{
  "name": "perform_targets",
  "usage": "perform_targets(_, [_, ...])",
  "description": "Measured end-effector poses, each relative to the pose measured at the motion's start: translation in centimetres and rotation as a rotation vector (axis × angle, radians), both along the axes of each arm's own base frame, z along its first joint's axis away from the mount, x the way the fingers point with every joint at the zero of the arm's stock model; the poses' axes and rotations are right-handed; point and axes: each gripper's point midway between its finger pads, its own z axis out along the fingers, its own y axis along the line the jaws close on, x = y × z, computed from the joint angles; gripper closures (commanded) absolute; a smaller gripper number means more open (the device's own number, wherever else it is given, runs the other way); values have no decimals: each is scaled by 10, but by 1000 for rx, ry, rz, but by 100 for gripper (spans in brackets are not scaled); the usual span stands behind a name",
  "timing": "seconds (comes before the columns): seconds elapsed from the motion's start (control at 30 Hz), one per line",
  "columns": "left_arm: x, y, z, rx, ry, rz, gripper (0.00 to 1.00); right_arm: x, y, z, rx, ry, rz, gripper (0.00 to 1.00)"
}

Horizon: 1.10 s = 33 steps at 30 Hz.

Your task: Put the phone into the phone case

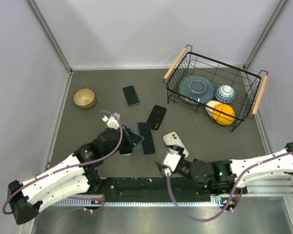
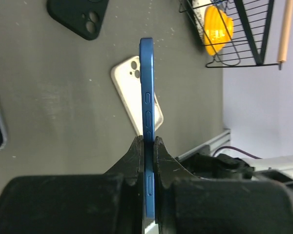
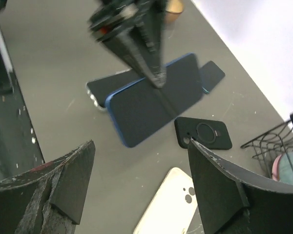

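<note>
We clamp the blue phone [image 2: 146, 83] by one long edge in our left gripper [image 2: 147, 142], its long axis running crosswise to the fingers. The black phone case [image 2: 78, 17] lies flat ahead of the fingertips, leftward in the wrist view. Our right gripper [image 3: 141, 146] hangs wide open, farther off.

We see the grey worktop [image 1: 210, 141] from above. The left gripper [image 1: 135, 139] reaches in from the lower left, and its fingers meet the left long edge of the blue phone [image 1: 146, 138], near the middle. Just behind it lies the black phone case [image 1: 156, 117], and farther back a dark phone [image 1: 131, 95]. A white phone-shaped piece [image 1: 176, 143] lies just right of the blue phone, with the right gripper [image 1: 167, 165] near its closest end. A tan bowl [image 1: 84, 98] stands at the left. At the back right, a wire basket [image 1: 260, 95] holds 1 teal plate [image 1: 196, 88], 1 patterned bowl [image 1: 225, 92] and 1 orange bowl [image 1: 223, 114].
</note>
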Motion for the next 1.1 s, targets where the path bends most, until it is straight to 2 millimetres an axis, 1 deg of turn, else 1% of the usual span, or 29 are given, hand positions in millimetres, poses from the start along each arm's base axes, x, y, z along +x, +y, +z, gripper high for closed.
perform_targets(0.07, [3,4,-4,49,-20,0,100,6,-13,14,100,92,-28,24])
perform_targets(0.1, [3,6,-6,74,-30,-4,100,14,-23,18,145,140,-63,24])
perform_targets(0.13, [4,8,-8,100,-37,-8,100,25,-34,22,189,186,-108,24])
perform_targets(0.2, [4,11,-10,141,-54,-23,100,54,-64,25,273,266,-246,24])
perform_targets(0.27, [5,12,-11,170,-75,-41,100,77,-91,19,311,320,-374,25])
perform_targets(0.3, [5,12,-11,180,-86,-48,100,85,-102,15,326,347,-425,25])
perform_targets(0.37, [3,13,-11,195,-103,-66,100,95,-114,2,309,405,-502,25])
perform_targets(0.47, [0,13,-8,197,-124,-91,100,104,-112,-25,177,501,-588,27])
perform_targets(0.5, [-1,13,-8,197,-131,-99,100,109,-110,-33,131,537,-618,31])
perform_targets(0.53, [-2,13,-8,199,-134,-106,100,114,-108,-42,90,568,-643,32])
perform_targets(0.57, [-3,13,-9,201,-135,-114,100,122,-107,-57,34,626,-679,34])
perform_targets(0.6, [-4,13,-11,202,-133,-119,100,127,-107,-67,3,663,-699,36])
perform_targets(0.7, [-7,13,-18,215,-126,-137,100,136,-118,-109,-87,815,-776,41])
perform_targets(0.8, [-9,14,-24,226,-119,-149,100,133,-127,-141,-158,945,-812,50])
perform_targets(0.87, [-10,14,-28,229,-113,-155,100,131,-128,-154,-183,1008,-816,55])
perform_targets(1.0, [-11,14,-32,235,-103,-160,100,128,-126,-177,-219,1108,-816,60])
perform_targets(1.07, [-11,14,-33,238,-101,-160,100,126,-124,-183,-221,1136,-811,63])
perform_targets(1.1, [-11,14,-33,240,-99,-160,100,127,-122,-182,-212,1141,-809,64])
